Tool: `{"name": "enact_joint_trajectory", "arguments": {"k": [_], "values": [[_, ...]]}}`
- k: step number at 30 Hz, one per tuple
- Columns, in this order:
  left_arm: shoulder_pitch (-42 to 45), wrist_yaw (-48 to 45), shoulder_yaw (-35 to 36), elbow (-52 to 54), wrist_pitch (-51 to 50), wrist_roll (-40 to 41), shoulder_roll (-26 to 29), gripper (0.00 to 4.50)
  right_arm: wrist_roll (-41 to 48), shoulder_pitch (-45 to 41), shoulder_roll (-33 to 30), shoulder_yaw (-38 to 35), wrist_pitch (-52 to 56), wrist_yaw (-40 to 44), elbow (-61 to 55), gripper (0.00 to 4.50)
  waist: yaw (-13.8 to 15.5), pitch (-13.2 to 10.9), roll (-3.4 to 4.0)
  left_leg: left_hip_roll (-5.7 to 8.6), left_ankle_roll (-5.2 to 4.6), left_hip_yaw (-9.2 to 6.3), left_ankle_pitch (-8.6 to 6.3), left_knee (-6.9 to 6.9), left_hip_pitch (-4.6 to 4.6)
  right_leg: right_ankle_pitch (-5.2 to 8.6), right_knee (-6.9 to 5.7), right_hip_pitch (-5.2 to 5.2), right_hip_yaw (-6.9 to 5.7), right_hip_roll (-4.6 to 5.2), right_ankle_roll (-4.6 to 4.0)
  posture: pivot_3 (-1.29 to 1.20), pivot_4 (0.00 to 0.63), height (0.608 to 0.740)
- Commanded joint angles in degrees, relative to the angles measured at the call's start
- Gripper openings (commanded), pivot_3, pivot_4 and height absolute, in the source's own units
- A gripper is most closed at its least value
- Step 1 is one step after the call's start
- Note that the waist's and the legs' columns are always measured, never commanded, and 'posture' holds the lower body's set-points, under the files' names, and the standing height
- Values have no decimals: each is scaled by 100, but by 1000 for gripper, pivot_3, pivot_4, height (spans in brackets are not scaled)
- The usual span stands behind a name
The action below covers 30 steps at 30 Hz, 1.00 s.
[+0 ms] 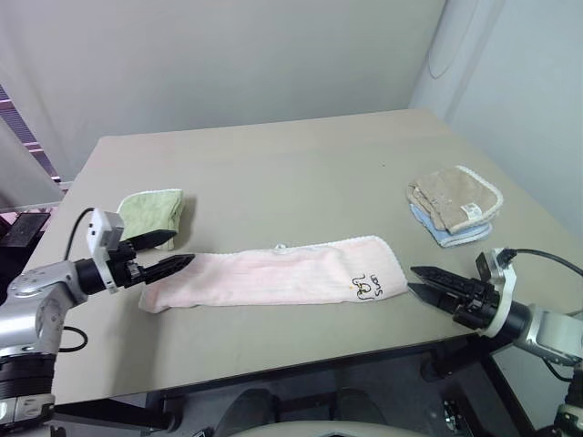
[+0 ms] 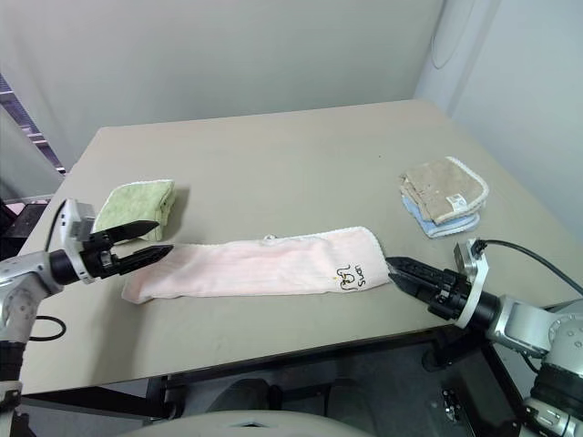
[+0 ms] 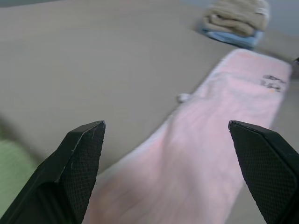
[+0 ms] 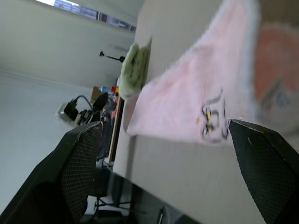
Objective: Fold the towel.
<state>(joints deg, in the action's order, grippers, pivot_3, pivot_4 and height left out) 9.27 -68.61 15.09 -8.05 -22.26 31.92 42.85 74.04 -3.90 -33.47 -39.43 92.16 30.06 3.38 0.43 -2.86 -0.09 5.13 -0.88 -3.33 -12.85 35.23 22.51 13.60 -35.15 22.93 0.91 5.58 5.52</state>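
Pale pink towel folded into long strip, stretched between wide-open, empty left gripper and right gripper.

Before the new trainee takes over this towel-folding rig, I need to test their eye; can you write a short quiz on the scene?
1. True or false: the pale pink terry towel lies as a long folded strip on the tan table.
2. Which gripper is nearer the small light-green folded cloth?
A. left gripper
B. right gripper
3. Fill in: both grippers' jaws are ____.

Key: 1 true; 2 A; 3 open.
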Motion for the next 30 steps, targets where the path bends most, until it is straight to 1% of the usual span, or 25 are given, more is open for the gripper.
{"name": "enact_joint_trajectory", "arguments": {"k": [1, 5, 10, 13, 16, 20, 24, 26, 30], "values": [[210, -92, -184, 58, 106, -71, -27, 4457, 184, 87, 195, 4, -9, -303, -246, 4500, -3, 0, 0, 0, 0, 0, 0, 0, 0, 0, 1, 0, 0, 0, 0, 0, 0, 740], [384, -12, -356, -114, 190, -174, -154, 4457, 52, -4, 421, 153, -288, -631, -288, 4500, 7, 0, 0, 0, 0, 1, 0, 1, 0, 0, 2, 0, 0, -1, 1, 0, 0, 740], [419, -85, -434, -234, 280, -232, -184, 4457, -171, -339, 516, 329, -639, -1028, -86, 4500, 1, 0, 1, 0, 0, 1, 0, 2, 0, -1, 2, 3, 0, -2, 1, 0, 0, 740], [422, -80, -451, -216, 283, -235, -203, 4457, -307, -437, 453, 359, -732, -1157, 112, 4500, 24, 0, -1, 0, -1, 1, 0, 0, 1, -2, 2, 4, -1, -2, 0, 0, 0, 740], [415, -83, -456, -246, 315, -273, -217, 4457, -372, -351, 367, 433, -734, -1076, 110, 4500, 42, 1, -1, 0, -2, 0, 0, -1, 4, -1, 6, 4, -3, -1, 1, 0, 0, 740], [405, -72, -450, -321, 390, -317, -228, 4457, -82, -85, 292, 270, -585, -939, -37, 4500, 32, 1, -1, 0, -3, 0, 0, -1, 4, -1, 6, 3, -3, -1, 1, 0, 0, 740], [432, -83, -502, -394, 453, -376, -252, 4457, 30, 78, 308, 276, -577, -1013, -115, 4500, 28, 1, -1, -1, -2, -1, 0, 0, 3, 0, 6, 1, -3, -1, 2, 0, 0, 740], [498, -78, -528, -478, 490, -409, -285, 4457, -28, -1, 378, 317, -677, -1121, 14, 4500, 17, 1, -1, -1, -2, 0, 0, 0, 2, 12, 6, -1, -2, -1, 21, 0, 0, 740], [627, -76, -574, -567, 501, -452, -368, 4457, -15, -433, 626, 362, -823, -1454, 271, 4500, -6, 0, -3, -2, -1, 0, -1, 2, -1, 13, 7, -3, -3, -1, 24, 0, 0, 740]]}}
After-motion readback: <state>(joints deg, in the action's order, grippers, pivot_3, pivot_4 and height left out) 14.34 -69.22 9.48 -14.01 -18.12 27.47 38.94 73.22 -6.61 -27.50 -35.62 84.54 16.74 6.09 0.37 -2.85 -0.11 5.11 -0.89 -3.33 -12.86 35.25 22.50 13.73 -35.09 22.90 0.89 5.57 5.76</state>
